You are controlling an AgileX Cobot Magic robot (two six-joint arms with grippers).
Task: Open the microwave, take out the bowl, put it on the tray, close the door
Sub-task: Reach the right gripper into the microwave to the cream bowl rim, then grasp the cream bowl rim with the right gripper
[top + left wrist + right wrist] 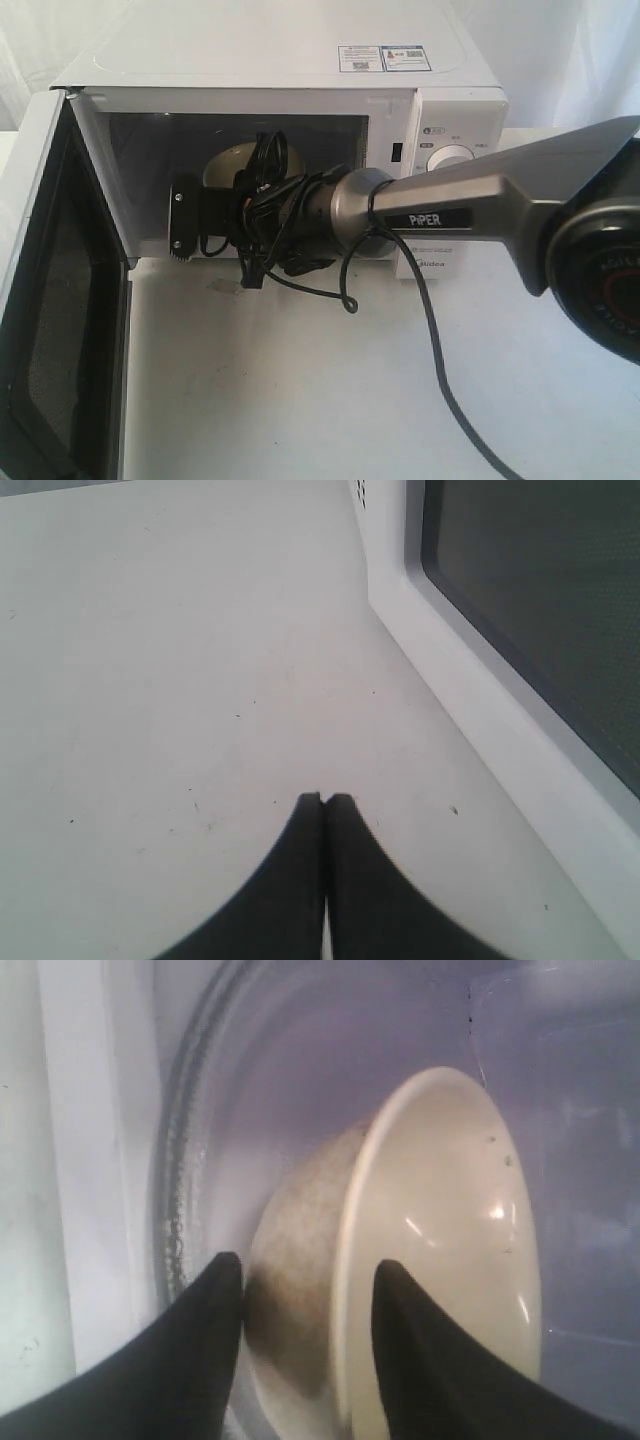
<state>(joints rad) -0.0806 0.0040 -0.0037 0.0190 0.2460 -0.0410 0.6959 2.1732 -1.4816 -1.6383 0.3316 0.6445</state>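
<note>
In the exterior view the microwave (300,60) stood with its door (60,330) swung wide to one side, so the opening step looked done. The right arm (450,200) reached across the front of the microwave into the cavity. Its black wrist and cables hid most of the interior, and only a rounded cream part of the bowl (228,165) showed, inside the microwave. No tray appeared in this view.

In the left wrist view the left gripper (325,800) hung over the bare white table (150,630), just beside the open door. Its jaws were pressed together with nothing between them.

In the right wrist view the bowl sat on the glass turntable (190,1160) inside the microwave. The right gripper (305,1270) was at the bowl's edge with its jaws apart, one finger (215,1300) along the outer wall and the other over the pale inside. The rim lay between them, but no firm clamp on it could be made out.

By my reading the task stood at grasping the bowl. Lifting it out, setting it on a tray that no view showed, and shutting the door were all left to do.
</note>
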